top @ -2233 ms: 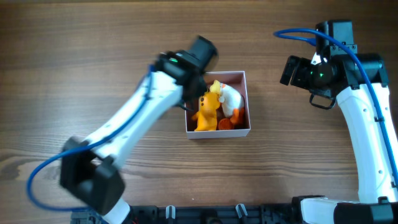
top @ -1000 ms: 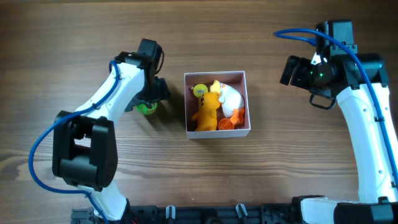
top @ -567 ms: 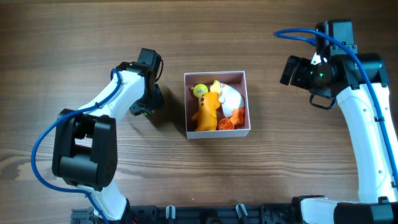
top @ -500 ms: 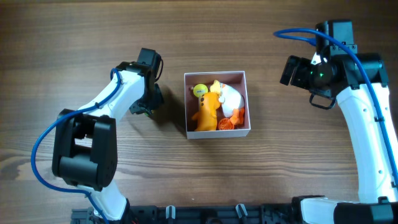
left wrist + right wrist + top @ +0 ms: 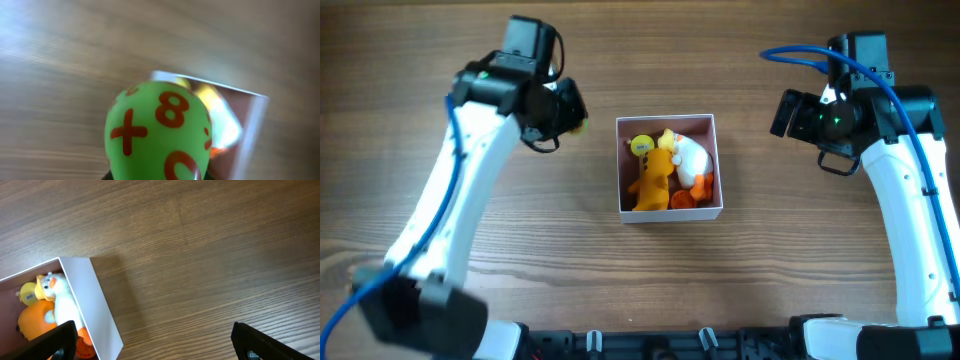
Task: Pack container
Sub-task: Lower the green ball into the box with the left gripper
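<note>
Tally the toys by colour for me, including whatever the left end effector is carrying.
Green: 1, egg in left end effector
Yellow: 1, round toy
Orange: 2, figure, small piece
White: 1, duck
Total: 5, four inside the container

Wooden table [image 5: 620, 290] bearing white container [image 5: 670, 213]

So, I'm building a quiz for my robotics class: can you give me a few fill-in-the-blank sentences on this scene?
1. The left gripper holds a ___ toy marked with an orange plus and 8.
2. The right gripper has its jaws ___, holding nothing.
3. The white duck lies ___ the container.
Missing words: green; open; inside.
</note>
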